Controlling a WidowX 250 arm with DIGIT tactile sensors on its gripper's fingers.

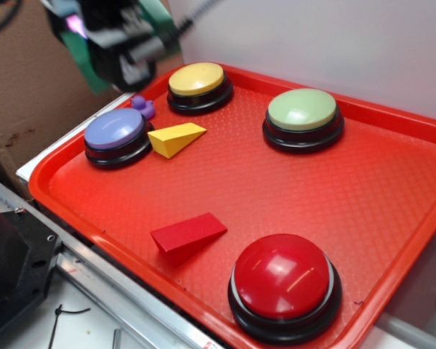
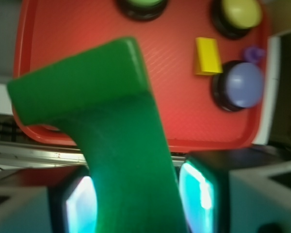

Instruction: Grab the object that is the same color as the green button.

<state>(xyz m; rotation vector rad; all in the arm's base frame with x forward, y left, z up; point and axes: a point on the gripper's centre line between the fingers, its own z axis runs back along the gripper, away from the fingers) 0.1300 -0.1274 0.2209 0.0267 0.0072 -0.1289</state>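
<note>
Both tool (image 2: 136,204) pads clamp green block (image 2: 102,121).

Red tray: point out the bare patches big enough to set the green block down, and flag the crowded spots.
Widest bare stretch on the red tray: between green button, red wedge and red button. Crowded: the far-left corner, around purple button, yellow wedge and yellow button.

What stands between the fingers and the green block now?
Nothing does. In the wrist view the green block sits between the two fingers, lifted above the red tray. The gripper is raised over the tray's far corner.
</note>
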